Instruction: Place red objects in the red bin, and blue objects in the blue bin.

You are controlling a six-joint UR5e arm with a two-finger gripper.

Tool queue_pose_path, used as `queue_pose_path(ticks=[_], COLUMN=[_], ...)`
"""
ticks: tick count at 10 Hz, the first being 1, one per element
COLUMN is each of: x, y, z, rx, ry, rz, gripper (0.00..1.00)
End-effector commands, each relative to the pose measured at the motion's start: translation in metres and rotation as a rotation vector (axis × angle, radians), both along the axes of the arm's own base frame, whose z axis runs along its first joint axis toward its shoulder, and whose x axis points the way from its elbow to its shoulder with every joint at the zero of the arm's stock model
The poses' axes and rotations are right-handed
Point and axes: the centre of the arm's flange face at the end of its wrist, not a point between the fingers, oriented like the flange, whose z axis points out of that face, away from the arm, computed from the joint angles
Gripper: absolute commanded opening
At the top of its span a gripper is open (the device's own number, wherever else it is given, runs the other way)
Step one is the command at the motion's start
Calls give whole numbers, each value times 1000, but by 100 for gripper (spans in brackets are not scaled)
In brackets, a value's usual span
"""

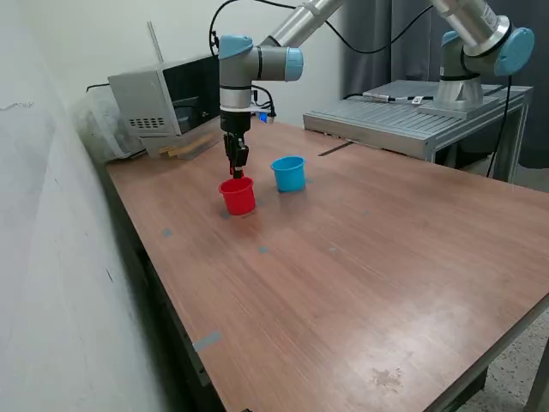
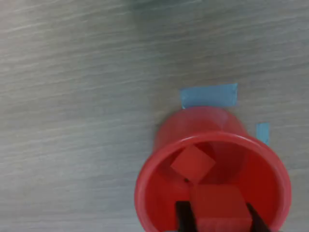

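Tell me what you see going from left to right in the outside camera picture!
The grey box at the table's far corner → the red cup with the gripper right above it → the light blue cup → the grey metal platform with the robot's base on it.

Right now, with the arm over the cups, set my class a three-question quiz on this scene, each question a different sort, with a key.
1. True or false: the fingers are holding a red cube above the red cup.
2. What already lies in the bottom of the red cup?
A. a blue cube
B. a red cube
C. nothing
3. In the exterior view, on which side of the red cup does the blue cup stand?

Key
1. True: the cube sits between the fingers, over the cup's mouth.
2. B: another red cube lies inside.
3. On the exterior view's right, apart from it.
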Motion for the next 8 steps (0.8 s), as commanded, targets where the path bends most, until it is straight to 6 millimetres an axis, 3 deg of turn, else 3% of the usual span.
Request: queue_pose_path(ticks=[1, 3, 4, 5, 6, 7, 8], x=[0, 2, 8, 27, 53, 94, 158], y=[-3, -3, -5, -12, -36, -65, -105], z=[-4, 0, 12, 43, 89, 137, 199], rx=[-5, 3, 6, 11, 21, 17, 8], ry=[-4, -7, -3, 14, 39, 23, 0], rz=[5, 25, 28, 29, 51, 77, 109], gripper=[100, 100, 100, 100, 100, 100, 100])
